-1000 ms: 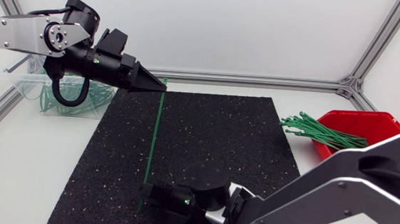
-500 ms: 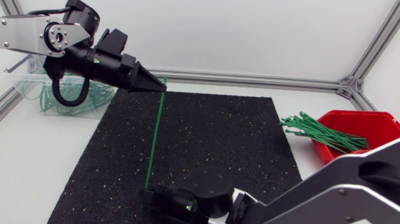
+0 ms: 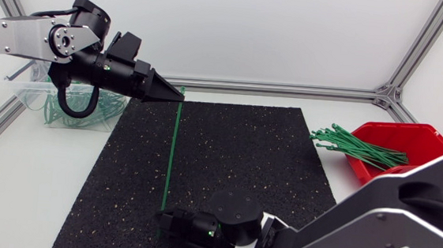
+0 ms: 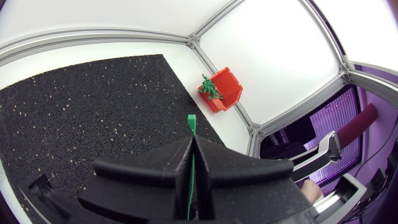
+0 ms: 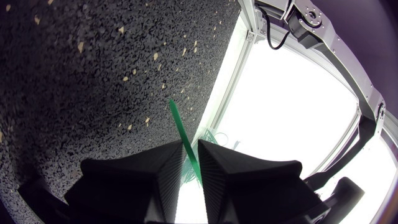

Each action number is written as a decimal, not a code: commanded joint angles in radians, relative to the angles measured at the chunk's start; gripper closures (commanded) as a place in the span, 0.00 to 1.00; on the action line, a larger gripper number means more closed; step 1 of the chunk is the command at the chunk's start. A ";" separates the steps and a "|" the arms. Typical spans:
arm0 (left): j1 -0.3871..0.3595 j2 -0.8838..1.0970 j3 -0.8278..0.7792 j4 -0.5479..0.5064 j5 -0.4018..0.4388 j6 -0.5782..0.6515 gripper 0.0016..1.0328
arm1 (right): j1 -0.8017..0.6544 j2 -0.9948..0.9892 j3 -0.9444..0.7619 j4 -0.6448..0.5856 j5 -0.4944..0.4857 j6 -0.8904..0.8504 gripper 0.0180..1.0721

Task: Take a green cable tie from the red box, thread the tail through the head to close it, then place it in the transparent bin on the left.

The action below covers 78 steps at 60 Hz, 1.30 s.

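Count first: two arms, two hands, one black mat (image 3: pixel 235 157) on the white worktop (image 3: pixel 35 173), one red box (image 3: pixel 420 138), one transparent bin (image 3: pixel 27 93), and one green cable tie (image 3: pixel 170 152) out on its own.

You cannot get a number on the spare ties (image 3: pixel 354 146). They are a loose bundle fanning out over the red box's left rim at your right, too overlapped to count. The same goes for the green loops (image 3: pixel 88 109) tangled in the bin at your far left.

The single tie is straight and not looped. It spans the mat from far edge to near edge, between your two hands.

Left hand (image 3: pixel 178 96): it sits over the mat's far edge, just beside the bin. It is clamped on the tie's far end. In the left wrist view its fingers (image 4: pixel 155 165) meet with the green strip pinched between them, and a short stub of tie sticks out ahead of the tips.

Right hand (image 3: pixel 163 218): it is low at the mat's near edge, at the tie's other end. From the right wrist view the strip passes through the front of this hand and its tip pokes out ahead, over the mat. You cannot tell from these views whether this hand is gripping it or only around it.

The tie is well apart from both the box and the bin's inside.
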 commanded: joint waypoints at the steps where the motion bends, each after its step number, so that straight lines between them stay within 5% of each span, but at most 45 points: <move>1: -0.005 0.003 0.017 -0.011 -0.007 0.023 0.97 | 0.019 0.037 -0.081 -0.068 -0.004 0.018 0.78; 8: -0.008 0.003 0.015 -0.011 -0.007 0.023 0.97 | 0.010 0.042 -0.076 -0.068 -0.003 0.018 0.72; 12: -0.010 0.002 0.012 -0.011 -0.007 0.023 0.97 | 0.002 0.056 -0.073 -0.068 0.000 0.018 0.57; 32: -0.022 -0.010 0.000 -0.011 -0.009 0.024 0.97 | -0.061 0.068 -0.060 -0.081 0.019 -0.004 0.33; 78: -0.040 -0.006 0.005 -0.011 -0.049 0.044 0.97 | -0.074 0.024 -0.089 -0.111 0.055 -0.084 0.29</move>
